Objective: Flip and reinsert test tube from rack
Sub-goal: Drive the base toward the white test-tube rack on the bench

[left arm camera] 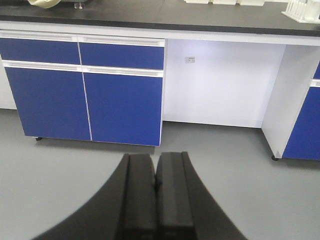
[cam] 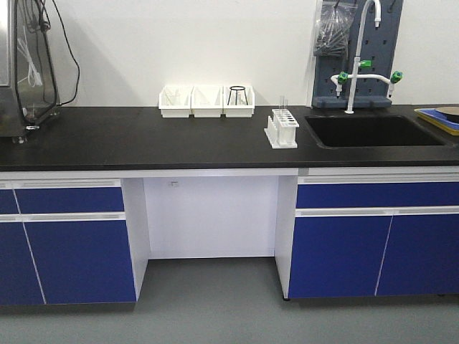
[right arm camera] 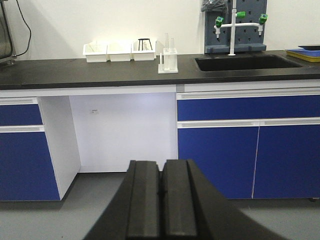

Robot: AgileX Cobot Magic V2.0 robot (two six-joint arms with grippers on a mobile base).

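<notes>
Step in hand: the opening approach, by my judgement, with nothing grasped yet. Left fingers (left arm camera: 145, 180): clenched pad to pad, holding nothing, low over the floor and facing the cupboards under the table (cam: 143, 136). Right fingers (right arm camera: 147, 185): likewise clenched and holding nothing, aimed at the table's front edge, well apart from the work. Rack (cam: 281, 129): small, white, standing near the table's front edge, right of the middle and just beside the sink's (cam: 376, 131) left rim. Contents of rack: the test tube (right arm camera: 167, 42) and a second tube (right arm camera: 172, 45) alike to it, both upright in back holes and rising above the top plate; which end is up is probably too small to tell here. Bins (cam: 206, 101): three, white, in a row along the back edge near the middle; the right one holds a dark wire stand (cam: 237, 94), the other two hold pale items not identifiable. Next move calls for: raising an arm to table height, releasing its fingers, closing on the tube above the plate, and drawing it straight up before any turn.
</notes>
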